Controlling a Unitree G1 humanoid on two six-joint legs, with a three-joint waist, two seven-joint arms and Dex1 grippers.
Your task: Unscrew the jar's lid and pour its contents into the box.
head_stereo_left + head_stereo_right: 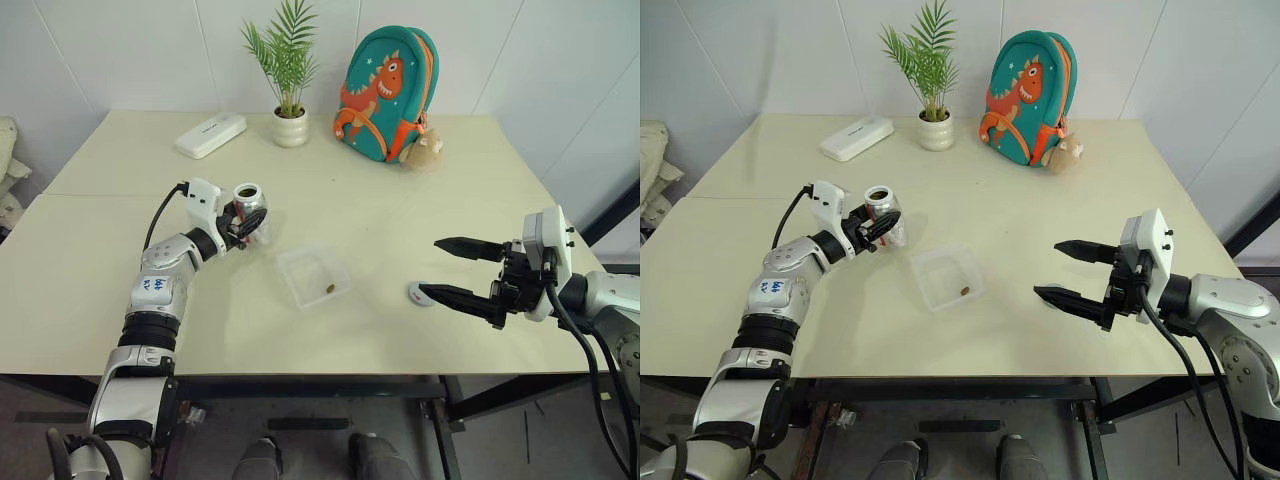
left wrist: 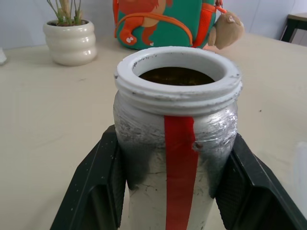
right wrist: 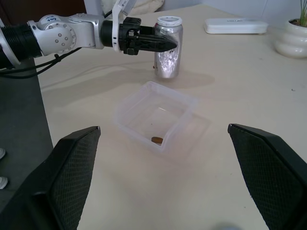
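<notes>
Your left hand (image 1: 243, 222) is clamped on the jar (image 1: 251, 212), one finger on each side of its body. The jar stands upright, mouth up and lid off, at or just above the table (image 1: 420, 230); contact with the surface cannot be confirmed. The lid (image 1: 420, 294) lies flat on the table to the right, just beside the lower finger of your right hand (image 1: 462, 273).

Your right hand is empty, with its fingers spread wide. It hangs above the table, right of the box (image 1: 313, 276).

The box sits between the two hands, to the right of the jar and nearer to you. One brownish bit (image 1: 328, 289) lies on its floor. Dark contents (image 2: 176, 76) are visible inside the jar's mouth.

The relation that governs any further pour: the jar's long axis is vertical, and the box lies to its near right. The left hand is the nearer hand and already carries the jar. Expect to bring the mouth over the box before tipping it toward the box.
</notes>
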